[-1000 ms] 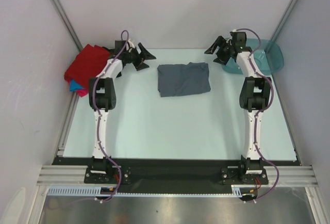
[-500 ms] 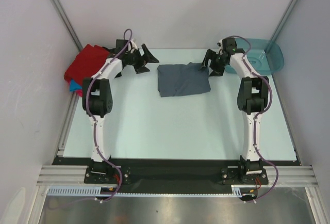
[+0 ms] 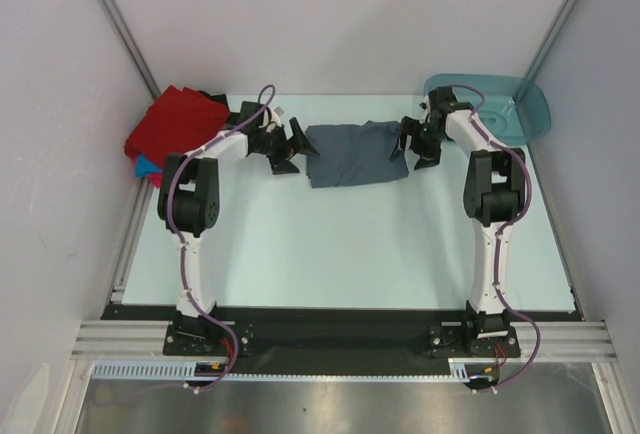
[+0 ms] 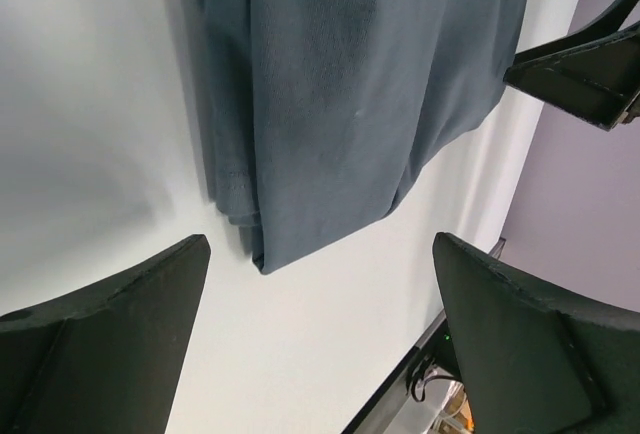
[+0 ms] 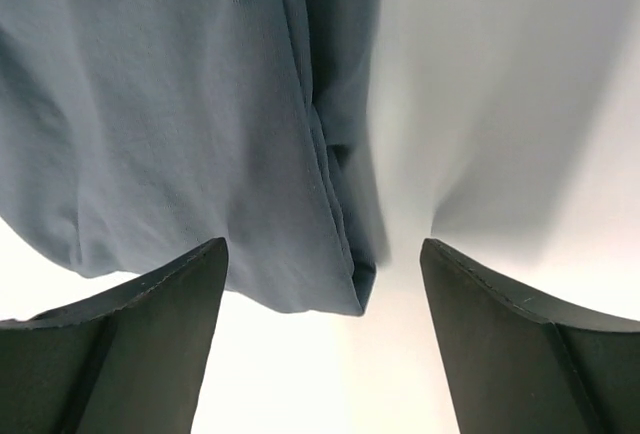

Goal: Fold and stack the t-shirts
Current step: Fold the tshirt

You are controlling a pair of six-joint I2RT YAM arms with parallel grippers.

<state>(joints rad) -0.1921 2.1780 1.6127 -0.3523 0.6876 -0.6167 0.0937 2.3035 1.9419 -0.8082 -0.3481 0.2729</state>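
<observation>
Swung inward since a second ago, left gripper (image 3: 299, 147) and right gripper (image 3: 409, 144), jaws wide open and empty, now flank the folded grey-blue t-shirt (image 3: 355, 154).

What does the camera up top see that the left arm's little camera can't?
Only the top view shows the red t-shirt at the far left, with a bright blue t-shirt peeking out at its edge, and the teal tub at the far right. Only the left wrist view shows, up close, the stacked layers at the edge of the grey t-shirt. Both show that grey t-shirt, the open left gripper beside it, the right gripper on its other side, and the table.
</observation>
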